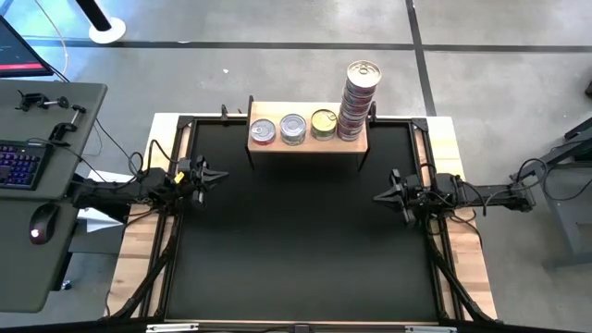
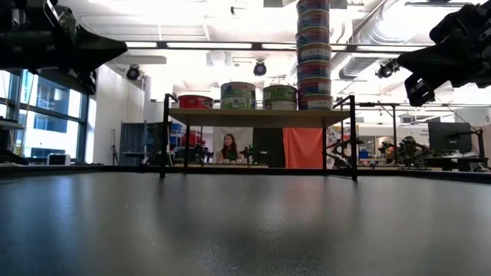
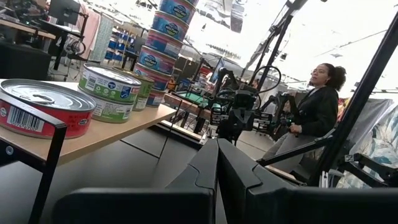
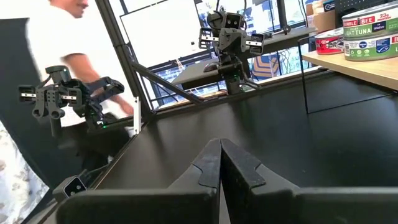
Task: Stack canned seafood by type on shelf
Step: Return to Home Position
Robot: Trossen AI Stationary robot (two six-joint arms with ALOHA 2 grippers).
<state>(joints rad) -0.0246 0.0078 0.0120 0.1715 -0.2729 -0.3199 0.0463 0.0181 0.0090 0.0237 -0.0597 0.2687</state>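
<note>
Left tool (image 1: 217, 175), right tool (image 1: 380, 195) both closed, facing each other

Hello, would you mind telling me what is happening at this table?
Nothing is being handled right now. The left gripper and the right gripper are both shut and empty, poised above opposite sides of the black tabletop. Every tin in view stands on the shelf: a red can, a green-labelled pair, a gold-topped pair and a tall stack at the end nearest the right arm.
</note>
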